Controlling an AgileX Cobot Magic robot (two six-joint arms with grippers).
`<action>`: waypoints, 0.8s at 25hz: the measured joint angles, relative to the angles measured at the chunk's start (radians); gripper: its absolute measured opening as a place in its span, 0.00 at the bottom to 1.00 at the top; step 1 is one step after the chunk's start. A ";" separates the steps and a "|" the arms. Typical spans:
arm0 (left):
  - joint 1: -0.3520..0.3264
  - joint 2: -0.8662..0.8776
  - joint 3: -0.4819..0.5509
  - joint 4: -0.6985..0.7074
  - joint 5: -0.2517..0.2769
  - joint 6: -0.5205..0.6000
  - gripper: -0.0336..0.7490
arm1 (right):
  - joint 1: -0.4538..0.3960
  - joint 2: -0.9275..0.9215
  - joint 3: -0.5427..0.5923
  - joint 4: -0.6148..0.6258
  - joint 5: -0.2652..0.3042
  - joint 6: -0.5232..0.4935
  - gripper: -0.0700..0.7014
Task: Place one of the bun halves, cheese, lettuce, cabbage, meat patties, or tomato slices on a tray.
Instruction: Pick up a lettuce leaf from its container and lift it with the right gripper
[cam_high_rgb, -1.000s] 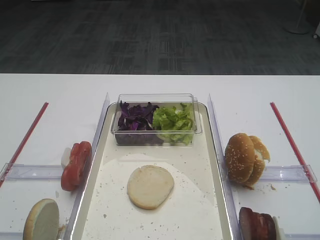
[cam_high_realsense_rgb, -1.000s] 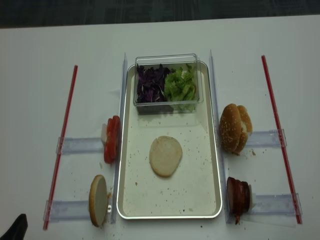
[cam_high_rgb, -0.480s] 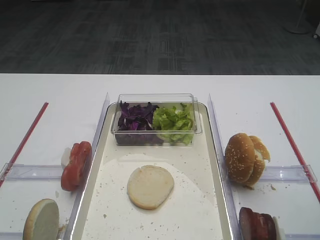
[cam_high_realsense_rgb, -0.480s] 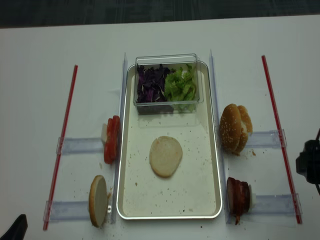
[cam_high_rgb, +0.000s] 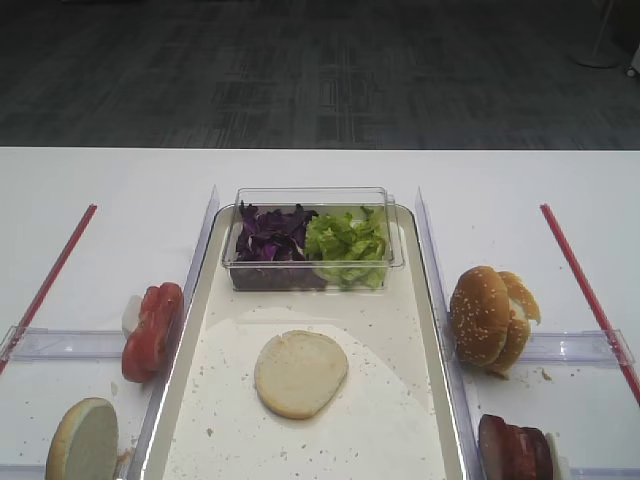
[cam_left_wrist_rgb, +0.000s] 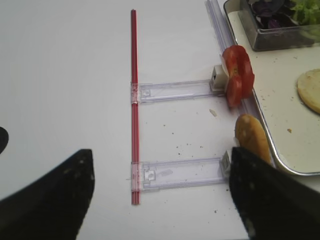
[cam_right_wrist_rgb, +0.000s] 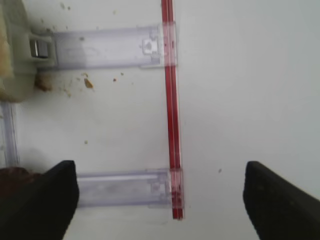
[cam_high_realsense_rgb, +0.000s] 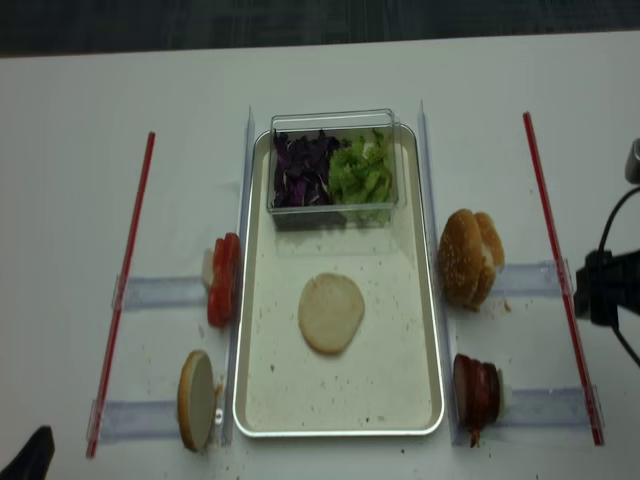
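Tray (cam_high_realsense_rgb: 432, 300) at centre of worktop (cam_high_realsense_rgb: 70, 200), one of the bun halves (cam_high_realsense_rgb: 331, 312) cut-face-up on its floor ready for toppings, meat patties (cam_high_realsense_rgb: 476, 392) just right of tray, right end effector (cam_right_wrist_rgb: 160, 200) spread wide and empty beyond them, likely approaching; left end effector (cam_left_wrist_rgb: 160, 192) likewise wide, empty.

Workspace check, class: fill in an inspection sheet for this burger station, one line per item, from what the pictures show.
Surface: white table, crumbs near the holders.
Job's things: tray holds one bun half cut face up and a clear tub of cabbage and lettuce. Tomato slices left of the tray; sesame buns and meat patties on its right.
Clutter: clear holders, red strips.
Grippers: left gripper open, empty; right gripper open, empty, over the table right of the tray.
Cables: black cable on the right arm.
Surroundings: dark floor.
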 joint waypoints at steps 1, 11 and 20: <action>0.000 0.000 0.000 0.000 0.000 0.000 0.70 | 0.000 0.008 -0.015 0.000 -0.010 0.000 0.97; 0.000 0.000 0.000 0.000 0.000 0.000 0.70 | 0.000 0.164 -0.243 0.000 -0.035 -0.021 0.97; 0.000 0.000 0.000 0.000 0.000 0.000 0.70 | 0.000 0.401 -0.451 0.024 -0.030 -0.069 0.97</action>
